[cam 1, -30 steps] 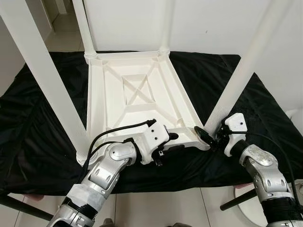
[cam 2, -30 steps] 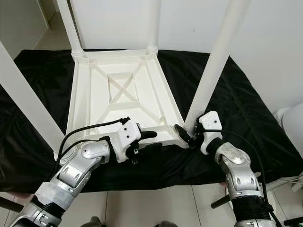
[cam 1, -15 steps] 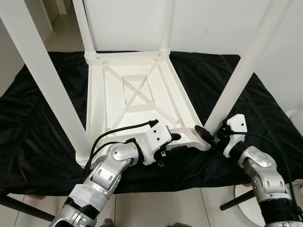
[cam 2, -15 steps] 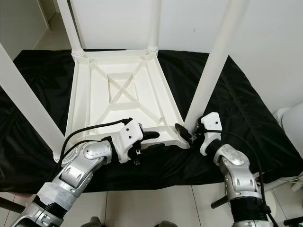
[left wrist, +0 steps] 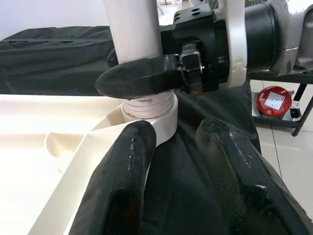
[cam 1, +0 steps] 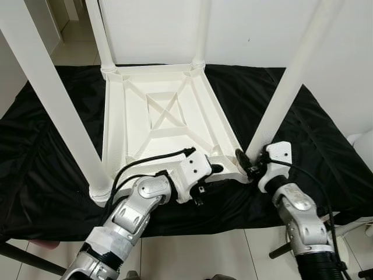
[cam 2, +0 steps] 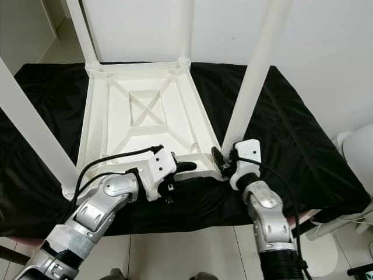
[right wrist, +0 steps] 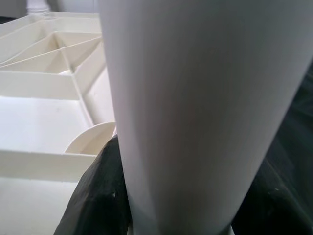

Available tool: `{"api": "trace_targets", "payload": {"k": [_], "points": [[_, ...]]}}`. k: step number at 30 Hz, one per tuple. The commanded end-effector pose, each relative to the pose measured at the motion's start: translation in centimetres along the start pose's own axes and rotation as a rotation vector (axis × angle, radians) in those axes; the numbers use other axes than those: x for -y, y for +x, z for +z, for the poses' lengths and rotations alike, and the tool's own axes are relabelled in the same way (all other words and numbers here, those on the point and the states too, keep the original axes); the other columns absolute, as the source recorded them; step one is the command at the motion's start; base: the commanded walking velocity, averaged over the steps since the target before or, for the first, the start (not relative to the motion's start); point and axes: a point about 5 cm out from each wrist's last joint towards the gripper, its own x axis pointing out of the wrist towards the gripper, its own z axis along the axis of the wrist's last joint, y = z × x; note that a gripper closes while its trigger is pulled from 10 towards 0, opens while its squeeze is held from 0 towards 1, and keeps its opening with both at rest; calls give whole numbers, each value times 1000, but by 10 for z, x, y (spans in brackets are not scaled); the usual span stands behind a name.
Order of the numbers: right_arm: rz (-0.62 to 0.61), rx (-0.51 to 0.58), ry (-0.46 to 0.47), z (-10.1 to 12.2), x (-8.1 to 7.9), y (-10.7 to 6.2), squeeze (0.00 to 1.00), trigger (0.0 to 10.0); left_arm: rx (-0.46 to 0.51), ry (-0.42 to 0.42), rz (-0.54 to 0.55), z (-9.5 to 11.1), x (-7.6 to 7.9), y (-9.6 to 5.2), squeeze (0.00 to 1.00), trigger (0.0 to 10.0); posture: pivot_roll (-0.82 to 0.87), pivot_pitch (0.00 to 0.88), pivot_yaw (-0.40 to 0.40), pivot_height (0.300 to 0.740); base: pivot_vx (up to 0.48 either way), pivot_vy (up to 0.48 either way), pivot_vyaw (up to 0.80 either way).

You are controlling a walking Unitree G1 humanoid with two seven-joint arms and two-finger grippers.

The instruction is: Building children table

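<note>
A white plastic children's table [cam 1: 169, 111] lies upside down on a black cloth, with its legs pointing up. My right gripper [cam 1: 247, 166] is shut around the near-right leg [cam 1: 285, 93] just above its corner socket [left wrist: 151, 110]. The right wrist view shows that leg [right wrist: 195, 98] close up with a black finger [right wrist: 98, 196] on each side. My left gripper [cam 1: 214, 175] is open at the table's near rim beside that corner. One finger [left wrist: 124, 171] rests on the rim and the other lies over the cloth.
Three more legs stand in the other corners, the near-left leg [cam 1: 58, 105] close to my left arm. The black cloth [cam 1: 46, 146] ends just before tiled floor [cam 1: 192, 256]. A white wall stands behind. A dark metal bar [cam 1: 280, 251] and a white object [cam 2: 355, 151] are at the right.
The view has shifted slightly. My right forearm has swung inward, with its gripper still on the near-right leg, which stands a little more upright. The left gripper has stayed at the rim.
</note>
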Motion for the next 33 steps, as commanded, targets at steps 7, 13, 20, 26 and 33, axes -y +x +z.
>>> {"api": "trace_targets", "payload": {"k": [7, 13, 20, 26, 33], "points": [[-321, -38, 101, -5, -29, 5, 0, 10000, -14, 12, -13, -1, -2, 1, 0, 10000, 3, 0, -28, 740, 0, 0, 0], [-280, -8, 106, 4, -49, 7, 0, 10000, -17, 9, -25, -2, 2, 1, 0, 10000, -5, 0, -23, 740, 0, 0, 0], [-318, -13, 100, 2, -44, -1, 0, 10000, -19, 6, -33, -2, 3, 0, 0, 10000, -2, 0, -23, 740, 0, 0, 0], [-276, 25, 115, 3, -46, -9, 1000, 10000, -19, 5, -37, -3, 5, 0, 0, 10000, -6, 0, -25, 740, 0, 0, 0], [-208, 49, 103, 5, -30, -28, 1000, 10000, -16, 4, -37, -2, 5, 1, 0, 10000, -8, 0, -29, 740, 0, 0, 0]]}}
